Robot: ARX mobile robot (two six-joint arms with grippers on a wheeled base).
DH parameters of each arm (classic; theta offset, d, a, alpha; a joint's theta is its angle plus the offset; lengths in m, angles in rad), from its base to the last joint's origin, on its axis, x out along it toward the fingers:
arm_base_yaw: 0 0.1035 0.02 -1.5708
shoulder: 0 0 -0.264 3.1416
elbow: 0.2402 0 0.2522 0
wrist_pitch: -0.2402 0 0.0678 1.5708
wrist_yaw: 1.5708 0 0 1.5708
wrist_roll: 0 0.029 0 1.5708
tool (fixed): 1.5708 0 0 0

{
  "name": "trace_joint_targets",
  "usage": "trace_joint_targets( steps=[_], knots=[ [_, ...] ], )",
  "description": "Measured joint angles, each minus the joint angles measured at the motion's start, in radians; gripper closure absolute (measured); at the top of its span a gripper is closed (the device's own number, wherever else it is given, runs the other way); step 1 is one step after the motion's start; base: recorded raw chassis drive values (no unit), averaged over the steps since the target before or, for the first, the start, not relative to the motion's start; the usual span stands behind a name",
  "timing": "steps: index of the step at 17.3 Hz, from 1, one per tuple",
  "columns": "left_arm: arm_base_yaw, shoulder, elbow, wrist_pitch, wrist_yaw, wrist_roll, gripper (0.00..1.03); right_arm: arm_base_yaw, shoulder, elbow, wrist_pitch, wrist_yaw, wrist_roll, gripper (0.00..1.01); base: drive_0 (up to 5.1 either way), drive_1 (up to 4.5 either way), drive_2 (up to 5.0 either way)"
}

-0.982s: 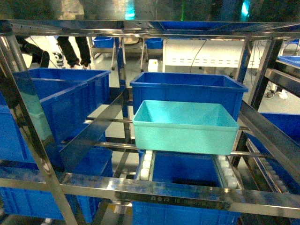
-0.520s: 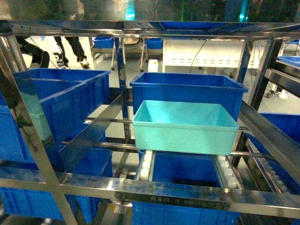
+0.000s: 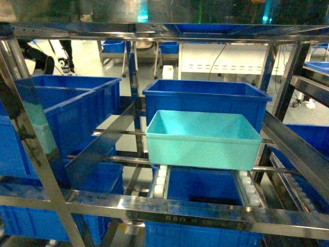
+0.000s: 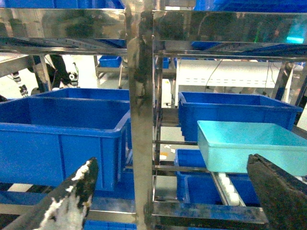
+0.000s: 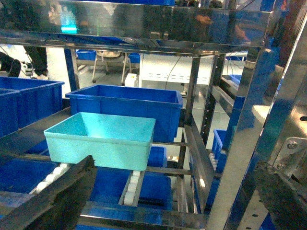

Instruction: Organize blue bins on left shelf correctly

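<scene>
Pale turquoise bin [image 3: 203,138] sits on the white roller tracks [image 3: 160,181] of the steel shelf [image 3: 195,213], middle bay, empty inside. Directly behind it, at 12 o'clock, a dark blue crate [image 3: 205,100], the two close or touching; can't tell which. More dark blue crates [image 3: 67,113] at 9 o'clock in the neighbouring bay, another below.

Left gripper [image 4: 168,191]: fingers spread wide, nothing between them, short of the rack's upright post. Right gripper [image 5: 172,196]: likewise wide open and empty, turquoise bin at its 11 o'clock, well apart.
</scene>
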Motion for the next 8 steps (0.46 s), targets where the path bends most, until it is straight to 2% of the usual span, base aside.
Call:
trace_joint_targets(
  steps=[2,4,8],
  knots=[
    [0.0,0.0,0.0,0.0,0.0,0.001,0.03,0.0,0.0,0.0,0.0,0.0,0.0,0.01,0.0,0.0,0.0],
    [0.0,0.0,0.0,0.0,0.0,0.0,0.06,0.0,0.0,0.0,0.0,0.0,0.0,0.04,0.0,0.0,0.0],
    [0.0,0.0,0.0,0.0,0.0,0.0,0.05,0.0,0.0,0.0,0.0,0.0,0.0,0.03,0.0,0.0,0.0]
  ],
)
